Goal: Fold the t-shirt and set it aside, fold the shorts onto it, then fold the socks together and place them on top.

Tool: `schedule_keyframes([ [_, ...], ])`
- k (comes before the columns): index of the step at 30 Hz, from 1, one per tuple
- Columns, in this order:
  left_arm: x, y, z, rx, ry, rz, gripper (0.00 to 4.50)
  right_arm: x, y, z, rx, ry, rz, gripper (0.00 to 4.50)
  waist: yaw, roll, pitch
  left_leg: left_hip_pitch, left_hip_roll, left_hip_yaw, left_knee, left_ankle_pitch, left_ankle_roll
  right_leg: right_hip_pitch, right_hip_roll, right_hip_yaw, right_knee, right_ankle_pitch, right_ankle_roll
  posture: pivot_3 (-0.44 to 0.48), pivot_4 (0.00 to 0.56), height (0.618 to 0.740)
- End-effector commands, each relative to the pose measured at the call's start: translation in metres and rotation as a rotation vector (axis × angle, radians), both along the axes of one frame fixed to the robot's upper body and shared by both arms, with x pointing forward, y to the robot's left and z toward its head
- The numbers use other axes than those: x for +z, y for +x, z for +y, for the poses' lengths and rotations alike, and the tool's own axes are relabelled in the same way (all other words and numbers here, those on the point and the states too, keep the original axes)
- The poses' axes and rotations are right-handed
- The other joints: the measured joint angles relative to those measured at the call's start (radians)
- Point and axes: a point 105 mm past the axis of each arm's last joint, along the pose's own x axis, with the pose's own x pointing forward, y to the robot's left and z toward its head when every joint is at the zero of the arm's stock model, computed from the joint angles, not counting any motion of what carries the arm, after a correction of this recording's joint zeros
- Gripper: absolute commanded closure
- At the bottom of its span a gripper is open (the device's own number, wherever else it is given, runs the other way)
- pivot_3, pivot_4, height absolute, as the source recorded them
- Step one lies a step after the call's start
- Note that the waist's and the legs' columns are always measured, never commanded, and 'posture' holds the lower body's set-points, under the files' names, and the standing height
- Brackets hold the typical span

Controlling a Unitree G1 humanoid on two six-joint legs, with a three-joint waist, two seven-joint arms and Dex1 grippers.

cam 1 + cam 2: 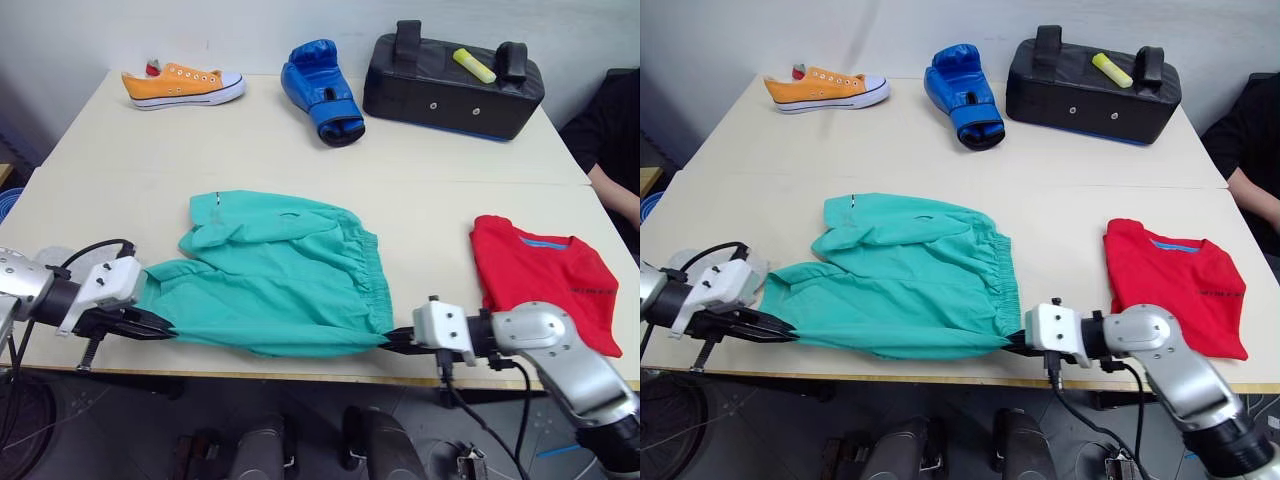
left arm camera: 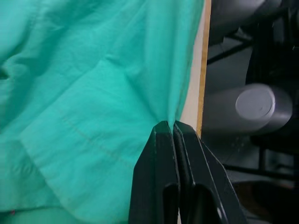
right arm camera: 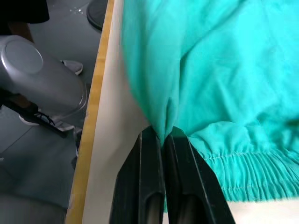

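Both claws are pinched tight on the teal shorts (image 1: 275, 275) at the table's (image 1: 430, 205) near edge, left gripper (image 1: 160, 327) and right gripper (image 1: 393, 340) at opposite corners; the folded t-shirt (image 1: 545, 275) lies well apart, rightward

The shorts (image 1: 280, 275) are plain teal-green. Right of the shorts lies the bright red t-shirt (image 1: 545, 275), with a blue inner collar band and a small dark print. Beyond the shorts sit an orange sneaker (image 1: 183, 85) with a white sole, a blue boxing glove (image 1: 322, 92), and a black pad (image 1: 452, 85) carrying a yellow marker (image 1: 474, 65). The table (image 1: 130, 170) is pale cream.
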Motion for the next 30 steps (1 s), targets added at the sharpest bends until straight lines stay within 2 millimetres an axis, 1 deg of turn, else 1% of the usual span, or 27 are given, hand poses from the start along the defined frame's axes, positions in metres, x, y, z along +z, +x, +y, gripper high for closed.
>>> schedule_keyframes([
  [1,0.018,-0.013,-0.001,-0.041,-0.012,0.076,4.5,0.024,-0.025,0.0,0.048,0.072,0.097,4.46,0.0,0.0,0.0,0.0,0.0,0.0,0.0,0.0,0.0,0.0,0.0,0.0,0.0,0.0,0.0,0.0,0.15,0.74],
  [3,0.012,-0.016,0.002,-0.059,0.026,0.104,4.5,0.027,-0.031,-0.001,0.037,0.096,0.147,4.46,0.0,0.0,0.0,0.0,0.0,-0.001,0.0,0.0,0.0,0.0,0.0,0.0,0.0,0.0,0.0,0.0,0.15,0.74],
  [5,0.004,-0.004,0.002,-0.065,0.047,0.064,4.5,0.027,-0.021,-0.001,-0.022,0.114,0.133,4.46,-0.002,0.0,0.0,0.001,0.0,-0.001,0.0,0.0,-0.001,0.001,0.0,0.0,0.0,0.0,0.0,0.0,0.15,0.74],
  [6,0.002,0.007,-0.001,-0.055,0.042,0.019,4.5,0.027,-0.011,-0.002,-0.068,0.118,0.108,4.46,0.0,0.001,-0.001,0.001,0.0,0.0,0.0,0.0,-0.001,0.001,0.0,0.0,0.0,0.0,0.0,0.0,0.15,0.74],
  [7,0.006,0.028,-0.007,-0.034,0.019,-0.07,4.5,0.03,0.007,-0.004,-0.137,0.129,0.047,4.46,0.001,0.001,-0.001,0.002,0.0,0.0,0.0,0.0,0.0,0.001,0.0,0.0,-0.001,0.0,-0.001,0.0,0.15,0.74],
  [8,0.019,0.058,-0.016,0.007,-0.035,-0.225,4.5,0.037,0.027,-0.007,-0.214,0.149,-0.03,4.46,0.007,0.001,-0.001,0.001,0.0,0.0,0.0,0.0,0.0,0.001,0.0,0.0,-0.001,0.001,-0.001,0.0,0.15,0.74],
  [9,0.05,0.099,-0.027,0.1,-0.127,-0.445,4.5,0.052,0.05,-0.011,-0.307,0.181,-0.136,4.46,0.008,0.0,0.0,0.001,0.0,0.0,0.0,0.002,0.003,0.002,0.0,-0.001,-0.002,0.003,-0.002,0.0,0.15,0.74],
  [10,0.095,0.133,-0.035,0.209,-0.249,-0.676,4.5,0.073,0.07,-0.016,-0.387,0.225,-0.249,4.46,0.022,0.0,0.0,-0.002,0.0,0.0,0.001,0.003,0.005,0.0,0.0,-0.002,-0.003,0.004,-0.003,0.0,0.15,0.74],
  [11,0.174,0.155,-0.031,0.39,-0.459,-0.938,4.5,0.12,0.092,-0.029,-0.502,0.308,-0.476,4.46,0.028,-0.004,0.002,-0.003,0.0,-0.001,0.0,0.007,0.005,0.001,0.0,-0.003,-0.006,0.008,-0.003,0.0,0.15,0.74],
  [12,0.224,0.159,-0.024,0.511,-0.618,-1.075,4.5,0.153,0.101,-0.038,-0.574,0.373,-0.628,4.46,0.031,-0.011,0.007,-0.008,0.0,-0.003,0.003,0.011,0.006,-0.002,0.0,-0.006,-0.004,0.014,-0.003,0.0,0.15,0.74],
  [13,0.272,0.152,-0.014,0.597,-0.732,-1.204,4.5,0.202,0.101,-0.051,-0.638,0.47,-0.805,4.46,0.025,-0.017,0.01,-0.021,0.001,-0.004,0.005,0.019,0.005,-0.013,0.0,-0.008,-0.005,0.023,-0.003,0.0,0.15,0.74],
  [14,0.302,0.143,-0.007,0.643,-0.807,-1.273,4.5,0.238,0.095,-0.062,-0.675,0.536,-0.945,4.46,0.017,-0.017,0.01,-0.043,0.0,-0.004,0.005,0.029,0.003,-0.032,0.0,-0.009,-0.006,0.033,-0.003,0.0,0.15,0.74],
  [15,0.316,0.137,-0.003,0.66,-0.835,-1.308,4.5,0.258,0.089,-0.068,-0.689,0.572,-1.02,4.46,0.009,-0.017,0.01,-0.056,-0.001,-0.001,0.004,0.036,0.01,-0.044,0.0,-0.008,-0.006,0.037,-0.001,0.0,0.15,0.74],
  [16,0.327,0.131,-0.003,0.637,-0.853,-1.317,4.5,0.277,0.08,-0.071,-0.67,0.569,-1.094,4.46,0.004,-0.013,0.008,-0.062,-0.003,0.008,0.002,0.037,0.011,-0.055,0.0,-0.01,-0.006,0.038,0.001,0.0,0.15,0.74],
  [17,0.331,0.128,-0.004,0.616,-0.86,-1.312,4.5,0.286,0.075,-0.072,-0.652,0.553,-1.131,4.46,0.002,-0.007,0.005,-0.058,-0.008,0.009,-0.003,0.036,0.012,-0.054,0.001,-0.016,-0.006,0.037,0.002,0.0,0.15,0.74],
  [18,0.331,0.126,-0.005,0.588,-0.851,-1.305,4.5,0.289,0.073,-0.072,-0.637,0.54,-1.141,4.46,0.0,-0.004,0.003,-0.046,-0.014,0.01,-0.01,0.033,0.013,-0.05,-0.002,-0.021,-0.008,0.034,0.006,0.0,0.15,0.74],
  [19,0.323,0.126,-0.013,0.5,-0.805,-1.265,4.5,0.286,0.071,-0.072,-0.62,0.519,-1.124,4.46,-0.003,-0.001,0.001,-0.032,-0.016,0.012,-0.019,0.029,0.015,-0.042,-0.004,-0.023,-0.008,0.031,0.01,0.0,0.15,0.74],
  [20,0.31,0.127,-0.018,0.422,-0.752,-1.213,4.5,0.278,0.071,-0.072,-0.604,0.502,-1.093,4.46,-0.005,0.0,0.0,-0.019,-0.015,0.012,-0.019,0.021,0.016,-0.028,-0.003,-0.025,-0.01,0.024,0.012,0.0,0.15,0.74],
  [21,0.301,0.127,-0.022,0.367,-0.716,-1.173,4.5,0.273,0.07,-0.071,-0.593,0.489,-1.071,4.46,-0.006,0.0,0.0,-0.011,-0.013,0.012,-0.018,0.014,0.016,-0.017,-0.002,-0.029,-0.012,0.016,0.013,0.0,0.15,0.74],
  [22,0.286,0.128,-0.023,0.319,-0.663,-1.126,4.5,0.263,0.07,-0.069,-0.576,0.471,-1.038,4.46,-0.01,0.0,0.0,-0.006,-0.012,0.012,-0.018,0.008,0.014,-0.012,-0.002,-0.03,-0.012,0.009,0.016,0.0,0.15,0.74],
  [23,0.264,0.129,-0.021,0.278,-0.599,-1.052,4.5,0.247,0.071,-0.064,-0.548,0.445,-0.972,4.46,-0.012,0.0,0.0,-0.003,-0.012,0.013,-0.014,0.005,0.014,-0.008,-0.003,-0.03,-0.01,0.005,0.015,0.0,0.15,0.74],
  [26,0.201,0.127,-0.009,0.209,-0.401,-0.879,4.5,0.201,0.071,-0.052,-0.49,0.361,-0.824,4.46,-0.028,0.0,0.001,-0.006,-0.012,0.012,-0.007,0.005,0.015,-0.01,-0.003,-0.028,-0.005,0.006,0.015,0.0,0.15,0.74],
  [27,0.179,0.123,-0.004,0.188,-0.332,-0.827,4.5,0.186,0.07,-0.048,-0.469,0.333,-0.776,4.46,-0.03,0.0,0.002,-0.008,-0.011,0.012,-0.004,0.004,0.015,-0.011,-0.003,-0.028,-0.003,0.006,0.015,0.0,0.15,0.74],
  [30,0.106,0.103,0.009,0.169,-0.207,-0.582,4.5,0.123,0.058,-0.032,-0.37,0.23,-0.575,4.46,-0.041,0.0,0.002,-0.012,-0.009,0.012,0.002,0.004,0.016,-0.015,-0.003,-0.024,0.001,0.009,0.014,0.0,0.15,0.74],
])
